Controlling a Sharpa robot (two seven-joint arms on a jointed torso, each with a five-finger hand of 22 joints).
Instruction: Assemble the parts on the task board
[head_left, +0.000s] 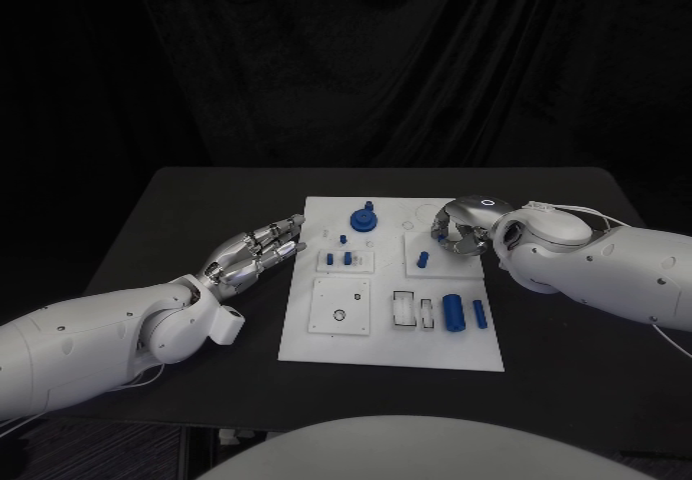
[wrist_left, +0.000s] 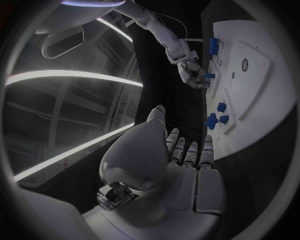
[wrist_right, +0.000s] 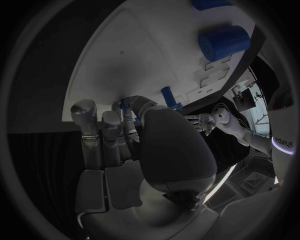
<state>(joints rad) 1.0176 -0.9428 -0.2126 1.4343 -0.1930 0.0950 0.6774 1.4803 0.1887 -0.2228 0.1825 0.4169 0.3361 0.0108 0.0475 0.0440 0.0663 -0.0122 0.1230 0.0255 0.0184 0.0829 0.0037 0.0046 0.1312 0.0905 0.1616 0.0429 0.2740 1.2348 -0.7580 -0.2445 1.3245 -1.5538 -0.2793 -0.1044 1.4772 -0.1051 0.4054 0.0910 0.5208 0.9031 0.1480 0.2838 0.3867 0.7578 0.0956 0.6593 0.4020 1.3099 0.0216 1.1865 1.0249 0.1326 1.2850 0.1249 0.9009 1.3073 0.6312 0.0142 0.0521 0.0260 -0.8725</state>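
The white task board (head_left: 329, 335) lies in the middle of the black table. My right hand (head_left: 459, 228) hovers over its far right part with fingers curled down, and its fingertips pinch a small blue part (wrist_right: 127, 104). Close by, a blue peg (head_left: 423, 259) stands in the board, also visible beside the hand's thumb (wrist_right: 169, 97). A blue knob (head_left: 364, 217) stands at the far middle and small blue pegs (head_left: 339, 259) just in front of it. A blue cylinder (head_left: 453, 311) and a blue bar (head_left: 479, 315) lie at the near right. My left hand (head_left: 260, 250) reaches toward the board's left edge, fingers straight, holding nothing.
A square plate with a round hole (head_left: 342, 303) and white slotted blocks (head_left: 405, 309) sit on the board's near half. Black table (head_left: 188, 210) shows on all sides of the board. From the left wrist the board (wrist_left: 250, 85) and my right hand (wrist_left: 190, 72) are seen.
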